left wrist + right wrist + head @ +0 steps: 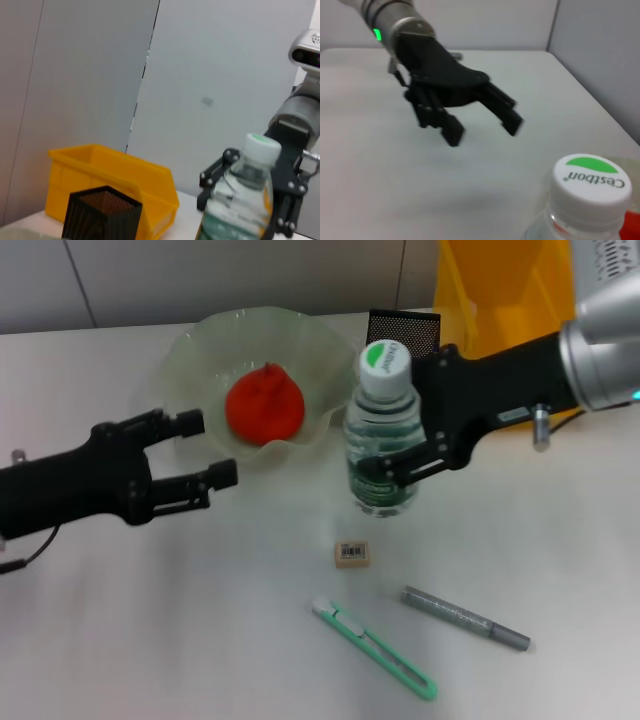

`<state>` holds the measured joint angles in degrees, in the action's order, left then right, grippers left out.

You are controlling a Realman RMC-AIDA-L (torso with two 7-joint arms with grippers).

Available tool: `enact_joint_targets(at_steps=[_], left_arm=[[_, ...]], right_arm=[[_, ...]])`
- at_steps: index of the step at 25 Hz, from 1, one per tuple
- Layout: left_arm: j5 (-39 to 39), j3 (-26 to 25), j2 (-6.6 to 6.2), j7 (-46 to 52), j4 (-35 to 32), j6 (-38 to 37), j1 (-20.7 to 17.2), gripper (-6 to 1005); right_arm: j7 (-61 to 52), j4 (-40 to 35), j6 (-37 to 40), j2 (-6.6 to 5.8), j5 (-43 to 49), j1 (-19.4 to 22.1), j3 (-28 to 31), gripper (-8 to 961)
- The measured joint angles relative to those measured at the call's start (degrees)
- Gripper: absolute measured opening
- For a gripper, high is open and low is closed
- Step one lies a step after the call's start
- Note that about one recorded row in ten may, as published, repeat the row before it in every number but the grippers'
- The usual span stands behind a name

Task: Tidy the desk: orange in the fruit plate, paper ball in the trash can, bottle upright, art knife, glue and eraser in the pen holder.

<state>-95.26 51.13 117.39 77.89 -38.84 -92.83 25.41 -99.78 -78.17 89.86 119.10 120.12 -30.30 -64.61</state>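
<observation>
The clear water bottle with a white and green cap stands upright on the desk, and my right gripper is shut on its body from the right. The orange lies in the translucent fruit plate. My left gripper is open just left of the plate, holding nothing. Closer to me on the desk lie the eraser, the green art knife and the grey glue stick. The black mesh pen holder stands behind the bottle. No paper ball is in view.
A yellow bin sits at the back right, behind the pen holder. The right wrist view shows the bottle cap close up, with the left gripper beyond it over bare desk.
</observation>
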Motion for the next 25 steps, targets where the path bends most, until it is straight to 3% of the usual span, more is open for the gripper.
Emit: enact_joint_targets(at_steps=[9,17,25], left_arm=[[0.5,-0.4,0.68,1.2,0.6,1.4,3.2,861],[3.9,0.0,1.21,0.9,1.1,1.2,3.6,861],[6.6,0.3,1.31,-5.9,6.1,1.4,4.4,860]], right_arm=[[7.1,13.2,-4.7,0.04,-2.1,-7.4,-0.6,797],[9.8,19.1,-7.4,0.11,-2.6,-11.1,-1.5,797],[11.8,23.6,-9.0,0.17,-3.8,-13.6,-1.7,796]])
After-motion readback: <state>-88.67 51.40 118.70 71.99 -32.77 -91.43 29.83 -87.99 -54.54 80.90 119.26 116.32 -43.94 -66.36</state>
